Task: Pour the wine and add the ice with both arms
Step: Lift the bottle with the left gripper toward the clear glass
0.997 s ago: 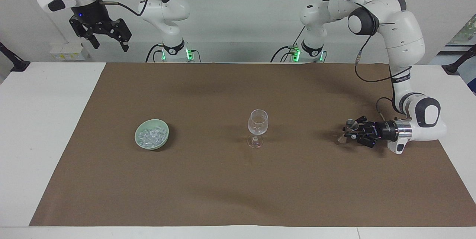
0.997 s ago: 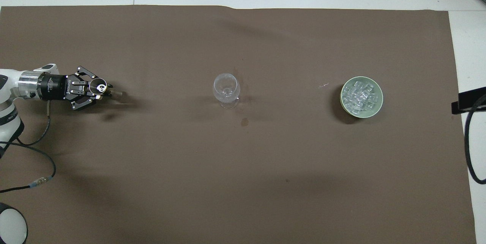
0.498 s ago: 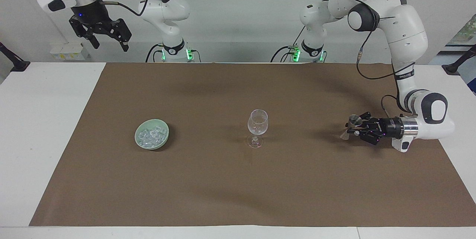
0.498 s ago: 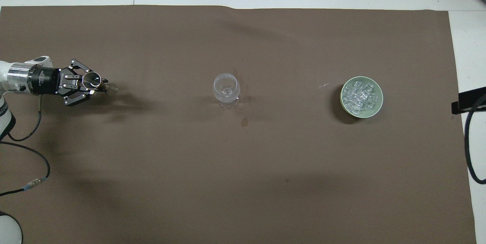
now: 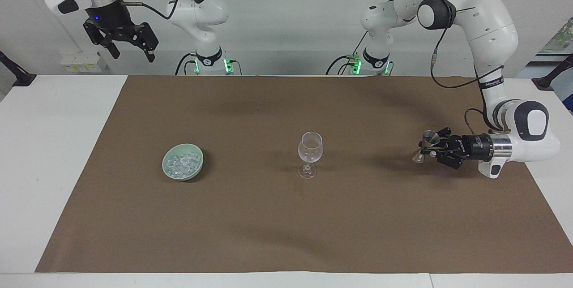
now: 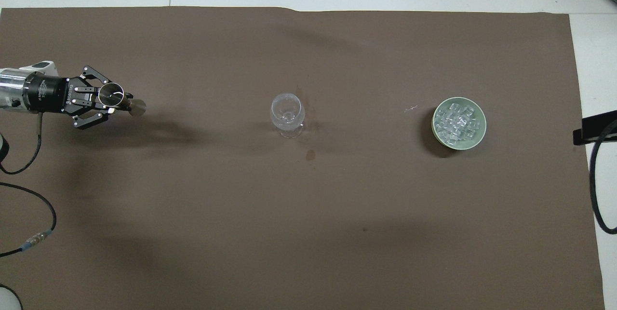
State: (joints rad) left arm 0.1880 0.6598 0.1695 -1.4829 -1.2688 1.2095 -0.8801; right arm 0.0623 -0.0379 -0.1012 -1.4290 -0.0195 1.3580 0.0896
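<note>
A clear stemmed glass (image 5: 310,149) (image 6: 288,113) stands upright mid-mat. A pale green bowl (image 5: 199,159) (image 6: 483,127) holding ice (image 5: 181,163) (image 6: 458,121) sits toward the right arm's end. My left gripper (image 5: 430,148) (image 6: 114,101) lies level, well above the mat at the left arm's end, shut on a small metal jigger (image 5: 425,145) (image 6: 112,94) held upright and slightly tilted. No wine is visible; the jigger's inside is visible and empty. My right gripper (image 5: 133,55) waits high near its base, open and holding nothing, out of the overhead view.
A brown mat (image 5: 286,225) covers most of the white table (image 5: 53,153). A small dark stain (image 6: 311,155) marks the mat just nearer to the robots than the glass. A black cable (image 6: 29,194) trails over the mat near the left arm.
My left gripper has risen a little with the jigger and drawn back toward the left arm's end of the table. The right arm, glass and bowl have not moved.
</note>
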